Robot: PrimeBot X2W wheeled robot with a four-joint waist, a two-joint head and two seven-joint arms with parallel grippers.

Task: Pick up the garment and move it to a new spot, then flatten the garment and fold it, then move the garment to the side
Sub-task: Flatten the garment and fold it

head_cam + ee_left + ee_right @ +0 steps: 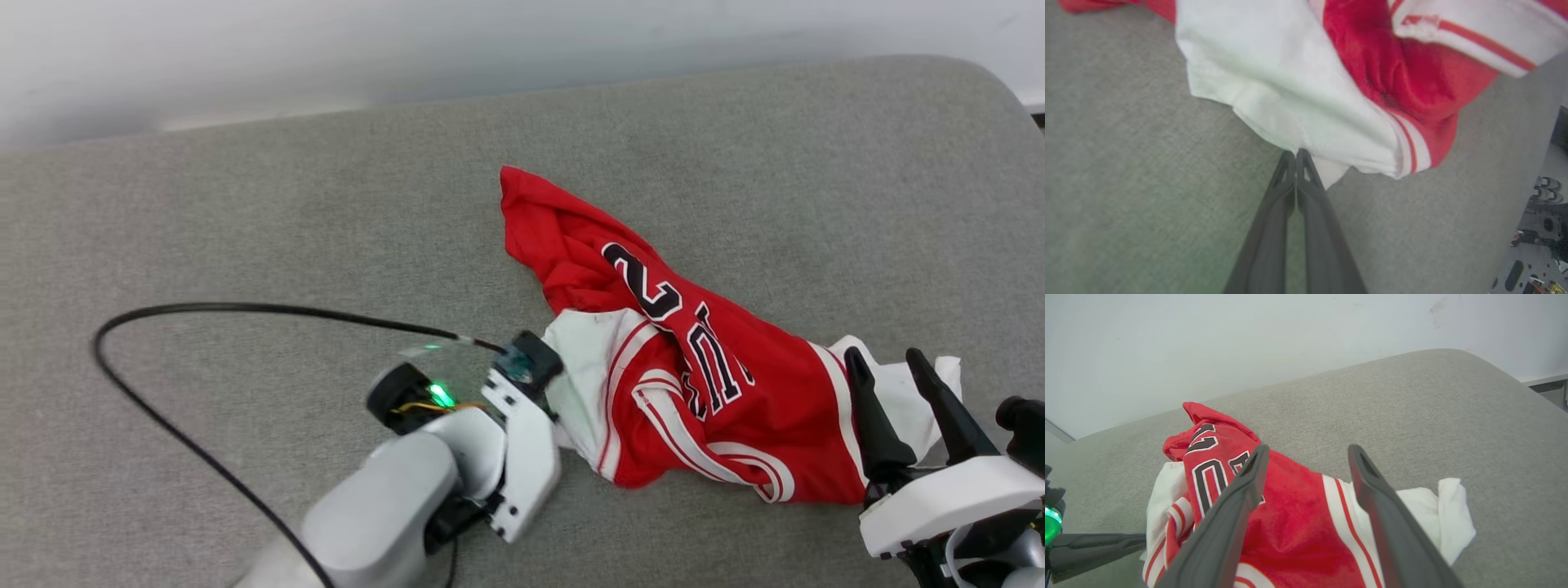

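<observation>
Left gripper: dark fingers pressed together, tips pinching the edge of a white sleeve, folds of cloth gathering toward them.
Right gripper: fingers spread wide, poised over the far end of the cloth; contact impossible to tell.
Garment: crumpled red jersey, lying between the two grippers; one white sleeve at the left fingertips, the other just beyond and outside the right fingers; red-and-white striped trim beneath the right fingers; black, white-outlined characters on the red body ahead of both.
Grey padded surface: under the jersey and both grippers.
Black cable: looping away from the left wrist, to its outer side.
Green light: lit on the left wrist, behind the fingers.
</observation>
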